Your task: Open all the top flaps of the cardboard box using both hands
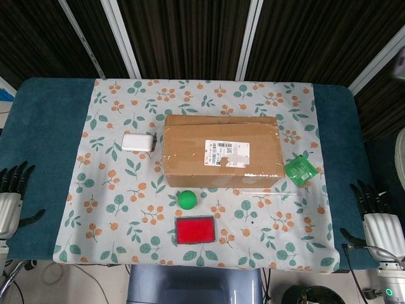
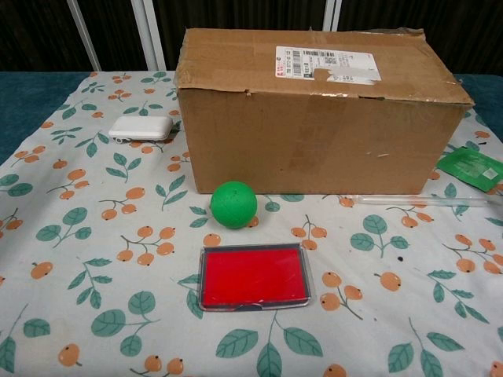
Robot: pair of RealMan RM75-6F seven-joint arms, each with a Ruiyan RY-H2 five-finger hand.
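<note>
The cardboard box (image 1: 221, 154) sits mid-table on the cloth (image 1: 95, 209), flaps down. Left of it lies a small case (image 1: 138, 142); at its right, a packet (image 1: 300, 170). Just before the box rests a ball (image 1: 187, 199), a flat tin (image 1: 195, 230) nearer, and possibly a thin tube (image 2: 424, 201) along its front right

- A table (image 1: 44, 126) in dark teal is carrying a white cloth (image 1: 114, 209) printed with leaves and orange fruit.
- Dark ribbed wall panels (image 1: 190, 31) with white slanted strips (image 1: 123, 35) are running behind the table's far edge.
- Even light is falling across the surface.
</note>
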